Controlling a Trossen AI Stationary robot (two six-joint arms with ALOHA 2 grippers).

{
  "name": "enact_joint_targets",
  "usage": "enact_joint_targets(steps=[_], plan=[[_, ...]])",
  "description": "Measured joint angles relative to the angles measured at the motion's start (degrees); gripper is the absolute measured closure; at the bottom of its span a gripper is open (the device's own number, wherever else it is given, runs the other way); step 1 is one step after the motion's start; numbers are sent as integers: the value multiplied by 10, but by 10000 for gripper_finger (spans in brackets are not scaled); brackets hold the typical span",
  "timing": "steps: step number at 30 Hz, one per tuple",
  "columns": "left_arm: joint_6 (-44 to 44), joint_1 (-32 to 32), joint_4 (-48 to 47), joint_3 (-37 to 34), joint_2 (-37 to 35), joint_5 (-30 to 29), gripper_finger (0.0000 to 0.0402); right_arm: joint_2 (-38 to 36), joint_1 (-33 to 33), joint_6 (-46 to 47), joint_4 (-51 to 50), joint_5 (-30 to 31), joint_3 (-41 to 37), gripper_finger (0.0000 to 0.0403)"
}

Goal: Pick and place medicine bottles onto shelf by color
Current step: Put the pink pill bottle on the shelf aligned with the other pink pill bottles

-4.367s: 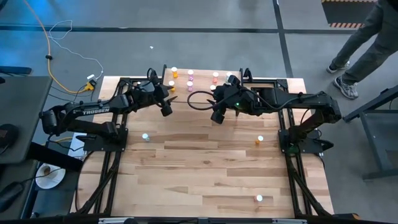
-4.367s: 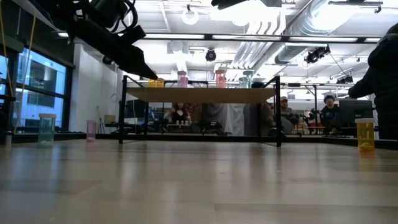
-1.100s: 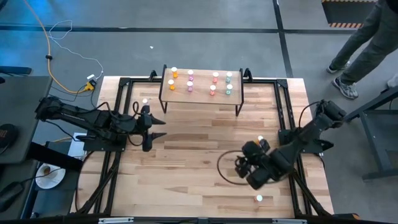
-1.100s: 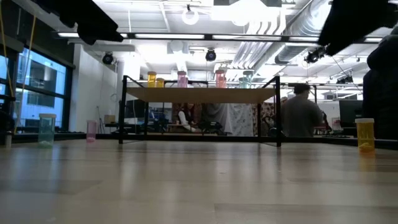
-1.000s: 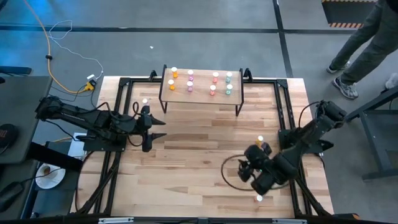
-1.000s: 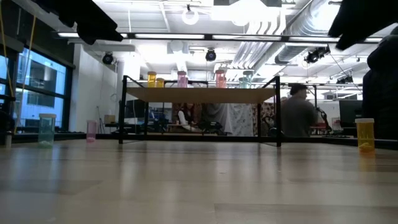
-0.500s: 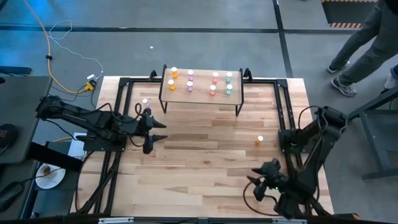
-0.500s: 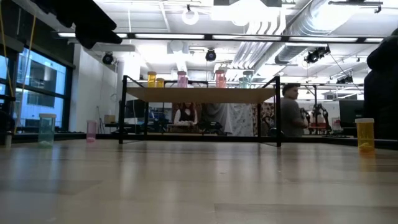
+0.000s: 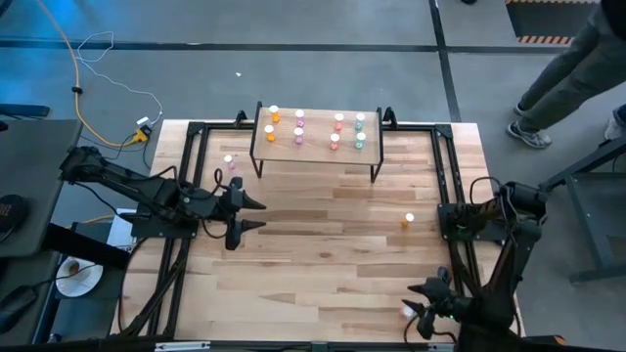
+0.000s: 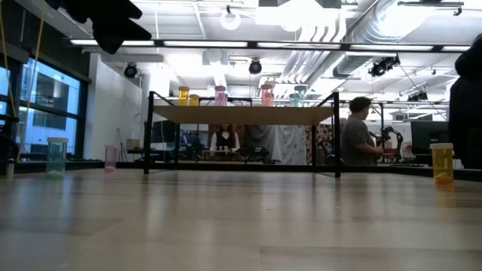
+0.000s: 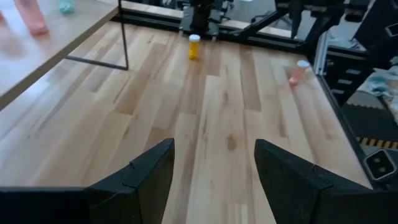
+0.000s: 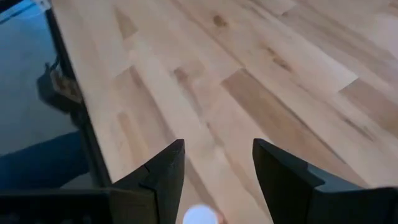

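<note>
The shelf (image 9: 315,138) stands at the table's far middle with several orange, pink, red and teal bottles on its top. An orange bottle (image 9: 408,221) stands upright on the table at the right; it also shows in the left wrist view (image 11: 194,46). A pink bottle (image 9: 406,311) stands near the table's near right corner, and another pink bottle (image 9: 230,161) stands left of the shelf. A teal bottle (image 10: 56,156) stands at the left. My right gripper (image 9: 415,307) is open; the bottle's white cap (image 12: 200,216) shows between its fingers. My left gripper (image 9: 252,214) is open and empty at the table's left middle.
Black frame rails (image 9: 447,196) run along the table's left and right edges. The shelf's thin black legs (image 10: 149,132) stand at the far side. A person's legs (image 9: 572,68) are on the floor beyond the far right corner. People sit in the room behind (image 10: 360,139).
My right gripper has swung from the shelf toward the near right corner and come down at the pink bottle there. My left gripper has shifted toward the table's near side and stays open.
</note>
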Motion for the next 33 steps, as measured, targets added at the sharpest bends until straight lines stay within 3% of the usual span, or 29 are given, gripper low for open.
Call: enact_joint_targets(steps=[9, 15, 33], plan=[[-5, -4, 12, 0, 0, -22, 188, 25, 44, -4, 31, -8, 0, 221], [-20, -4, 11, 0, 0, -23, 188, 38, 59, -4, 46, -54, 0, 221], [-32, -4, 11, 0, 0, -28, 188, 86, 57, -6, 85, -56, 0, 221]])
